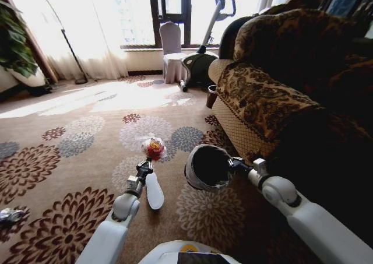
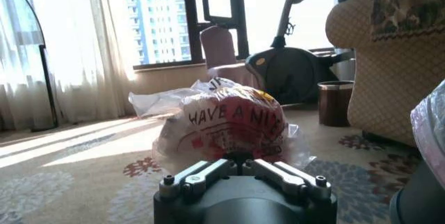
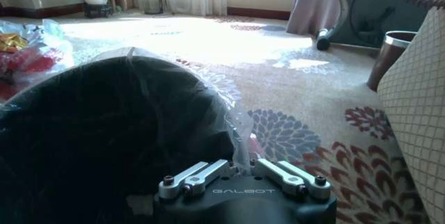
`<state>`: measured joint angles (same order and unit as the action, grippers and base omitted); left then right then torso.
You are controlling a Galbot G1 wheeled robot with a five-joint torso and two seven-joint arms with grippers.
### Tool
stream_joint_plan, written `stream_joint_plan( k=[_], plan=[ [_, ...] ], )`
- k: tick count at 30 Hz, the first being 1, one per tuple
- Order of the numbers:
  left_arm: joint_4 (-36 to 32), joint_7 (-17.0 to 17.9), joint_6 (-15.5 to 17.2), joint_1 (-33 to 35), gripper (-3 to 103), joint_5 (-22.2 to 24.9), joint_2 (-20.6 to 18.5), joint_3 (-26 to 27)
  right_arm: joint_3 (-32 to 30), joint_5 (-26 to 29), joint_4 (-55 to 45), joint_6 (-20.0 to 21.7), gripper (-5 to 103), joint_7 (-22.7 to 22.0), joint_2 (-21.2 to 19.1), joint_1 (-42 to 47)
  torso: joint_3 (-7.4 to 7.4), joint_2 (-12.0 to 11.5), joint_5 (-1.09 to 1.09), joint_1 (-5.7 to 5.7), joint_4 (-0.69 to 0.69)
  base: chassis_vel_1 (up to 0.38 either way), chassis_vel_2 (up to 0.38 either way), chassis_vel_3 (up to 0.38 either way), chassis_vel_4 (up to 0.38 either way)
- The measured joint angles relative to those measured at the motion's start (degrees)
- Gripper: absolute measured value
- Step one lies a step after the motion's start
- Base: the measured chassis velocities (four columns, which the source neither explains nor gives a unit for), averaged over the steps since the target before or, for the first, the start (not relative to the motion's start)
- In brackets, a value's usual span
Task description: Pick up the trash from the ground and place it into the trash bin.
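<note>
Left pincer [image 1: 147,164] is closed on the wrapper [image 1: 154,148], held well above the carpet [image 1: 70,159], left of the bin [image 1: 208,168]. Right pincer [image 1: 234,165] grips the bin's rim, mouth tilted toward the robot. Risk: the thin plastic (crinkled, slack) could slip out mid-transfer, or the tilted bin could shed it.

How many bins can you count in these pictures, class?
2: the lined trash bin, tipped and held by the right gripper, and a brown bin standing by the sofa's far end. Others may be hidden.
</note>
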<state>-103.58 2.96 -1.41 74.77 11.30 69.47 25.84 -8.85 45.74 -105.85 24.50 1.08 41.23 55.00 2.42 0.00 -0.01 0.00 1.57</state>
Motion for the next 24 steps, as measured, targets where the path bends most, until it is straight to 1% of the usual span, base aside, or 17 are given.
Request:
stream_joint_plan(
  k=[1, 3, 4, 6, 7, 8, 9, 11, 12, 13, 14, 15, 17, 18, 19, 21, 24],
  plan=[
    [0.0, 0.0, -0.3, -0.2, 0, 0.0, -0.2, 0.0, 1.6, 0.9, 2.6, 0.7, 1, 0.0, 0.4, -2.7, 0.0, 0.0, 0.02, 0.0, -0.02, 0.112, 0.112, 0.122, 0.096],
    [-0.1, 0.0, -0.4, -0.3, 0, 0.1, -0.3, 0.0, 2.3, 1.3, 4.0, 1.1, 1, 0.0, 0.6, -4.1, 0.0, 0.0, 0.02, 0.0, -0.02, 0.112, 0.114, 0.111, 0.096],
    [-0.3, 0.0, -0.7, -0.5, 0, 0.1, -0.6, -0.3, 4.6, 2.3, 8.0, 1.8, 1, 0.0, 1.5, -8.5, 0.0, 0.0, 0.01, 0.0, -0.01, 0.091, 0.096, 0.107, 0.101],
    [-0.3, 0.0, -0.7, -0.6, 0, 0.1, -0.9, -0.5, 5.5, 2.7, 9.7, 1.8, 1, -0.1, 2.0, -10.3, 0.01, 0.0, 0.02, 0.0, 0.0, 0.074, 0.096, 0.107, 0.101],
    [-0.3, 0.0, -0.7, -0.9, 0, 0.1, -1.4, -0.9, 7.2, 3.0, 12.9, 1.6, 1, 0.0, 2.8, -13.5, 0.0, 0.0, 0.01, 0.0, 0.04, 0.065, 0.082, 0.078, 0.101],
    [-0.3, 0.0, -0.7, -1.1, 0, 0.3, -1.8, -1.2, 8.8, 2.5, 15.2, 0.7, 1, 0.0, 3.2, -15.6, 0.0, 0.0, -0.01, 0.0, 0.04, 0.065, 0.082, 0.05, 0.05],
    [-0.3, 0.0, -0.7, -1.4, 0, 0.6, -2.3, -1.5, 11.1, 0.6, 17.8, -0.5, 1, 0.0, 3.7, -18.2, 0.0, 0.0, 0.01, 0.0, 0.06, 0.0, 0.0, 0.0, 0.0],
    [-0.3, 0.0, -0.6, -1.5, 0, 0.7, -2.5, -1.7, 11.8, -0.2, 18.6, -0.8, 1, 0.0, 4.0, -19.0, 0.01, 0.0, 0.01, 0.0, 0.06, 0.0, 0.0, 0.0, 0.0],
    [-0.5, -0.1, -0.1, -1.9, 0, 1.9, -3.6, -2.1, 14.8, -3.3, 21.2, -0.7, 1, -0.1, 5.4, -22.1, 0.0, 0.0, -0.04, 0.0, -0.03, 0.0, 0.0, 0.0, 0.0],
    [-0.8, -0.2, 0.2, -2.0, 0, 2.5, -4.0, -2.2, 16.0, -3.9, 21.7, -0.1, 1, -0.1, 6.1, -23.1, 0.0, 0.0, -0.06, 0.0, -0.05, 0.0, 0.0, 0.0, 0.0],
    [-0.8, -0.2, 0.2, -2.0, 0, 2.5, -4.0, -2.2, 16.0, -3.9, 21.7, -0.1, 1, -0.1, 6.1, -23.1, 0.0, 0.0, -0.06, 0.0, -0.05, 0.0, 0.0, 0.0, 0.0],
    [-1.6, -0.3, 0.6, -2.2, 0, 3.7, -5.0, -2.4, 18.1, -4.6, 22.2, 1.0, 1, -0.1, 7.4, -24.4, 0.0, 0.0, -0.02, 0.0, -0.07, 0.0, 0.0, 0.0, 0.0],
    [-2.5, -0.4, 0.9, -2.3, 0, 4.8, -6.2, -2.5, 21.3, -5.2, 22.3, 1.6, 1, -0.1, 8.8, -25.9, 0.0, 0.0, 0.04, 0.0, -0.06, 0.0, 0.0, 0.0, 0.0],
    [-2.8, -0.5, 0.9, -2.4, 0, 5.1, -6.6, -2.5, 22.9, -5.0, 22.3, 1.6, 1, -0.1, 9.2, -26.6, 0.0, 0.0, 0.04, 0.0, -0.04, 0.0, 0.0, 0.0, 0.0],
    [-2.8, -0.5, 0.9, -2.4, 0, 5.1, -6.6, -2.5, 22.9, -5.0, 22.3, 1.6, 1, -0.1, 9.2, -26.6, 0.0, 0.0, 0.04, 0.0, -0.04, 0.0, 0.0, 0.0, 0.0],
    [-2.9, -0.8, 1.1, -2.6, 0, 5.9, -7.7, -2.4, 29.7, 0.7, 22.6, -0.6, 1, 0.1, 11.7, -30.4, 0.0, 0.0, 0.0, 0.0, 0.04, 0.0, 0.0, 0.0, 0.0],
    [-2.4, -0.9, 1.0, -2.5, 0, 6.1, -7.7, -2.4, 30.3, 2.2, 23.6, -1.2, 1, 0.0, 13.3, -31.9, 0.0, 0.0, 0.01, 0.0, 0.08, 0.0, 0.0, 0.0, 0.0]
  ],
)
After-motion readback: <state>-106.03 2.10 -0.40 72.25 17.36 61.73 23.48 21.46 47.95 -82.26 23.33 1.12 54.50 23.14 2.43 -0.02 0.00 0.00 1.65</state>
